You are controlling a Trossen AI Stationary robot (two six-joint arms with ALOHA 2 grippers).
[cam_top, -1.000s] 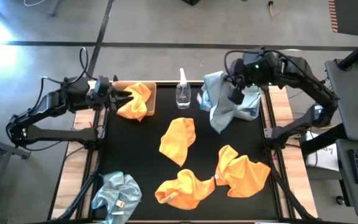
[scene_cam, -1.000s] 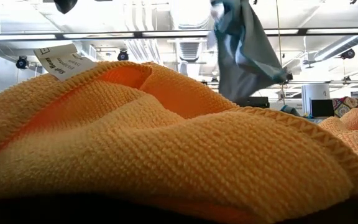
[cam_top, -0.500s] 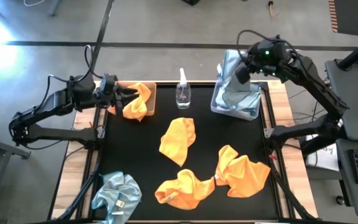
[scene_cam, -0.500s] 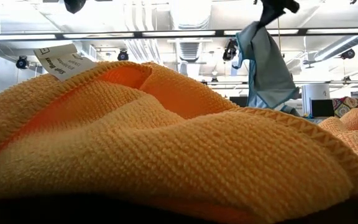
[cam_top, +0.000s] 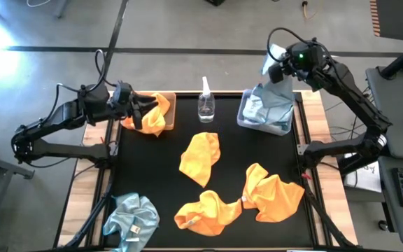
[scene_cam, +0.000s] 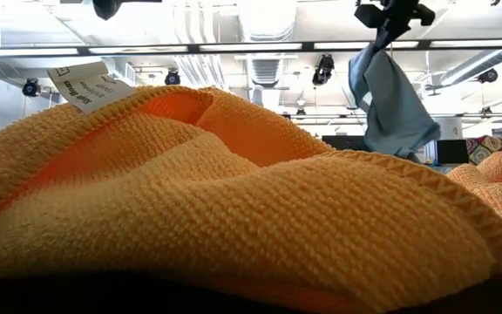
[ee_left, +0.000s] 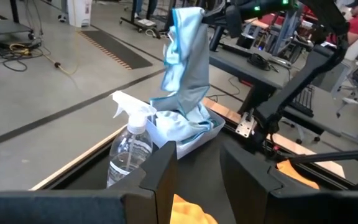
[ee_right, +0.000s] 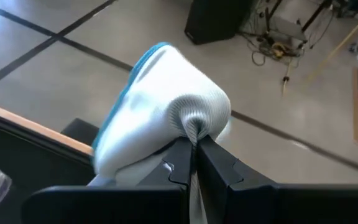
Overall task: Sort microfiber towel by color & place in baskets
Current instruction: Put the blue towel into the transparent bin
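My right gripper (cam_top: 278,72) is shut on a pale blue towel (cam_top: 275,94) above the translucent grey-blue basket (cam_top: 243,116) at the table's far right. The towel also shows in the low view (scene_cam: 390,105) and the left wrist view (ee_left: 185,62). More pale blue cloth (cam_top: 264,113) lies in that basket. My left gripper (cam_top: 137,112) is open over an orange towel (cam_top: 154,115) that lies in the tan basket (cam_top: 145,94); whether it touches the towel I cannot tell. Three orange towels (cam_top: 200,157) (cam_top: 205,213) (cam_top: 271,190) and one pale blue one (cam_top: 130,220) lie on the black mat. My right gripper pinches a bunched fold of the pale blue towel (ee_right: 194,121) between its two fingers, coming from above. The towel hangs slack below the fingers. Its lower end (ee_left: 188,118) rests on the blue cloth in the grey-blue basket.
A clear spray bottle (cam_top: 206,103) stands at the far edge between the two baskets. Bare black mat lies left of the middle orange towel. An orange towel (scene_cam: 234,201) fills the low view's foreground. Wooden table strips run along both sides.
My right gripper has carried the pale blue towel from beside the spray bottle toward the table's far right. The towel now hangs over the grey-blue basket, with its lower end lying in it. My left gripper has shifted slightly right over the tan basket.
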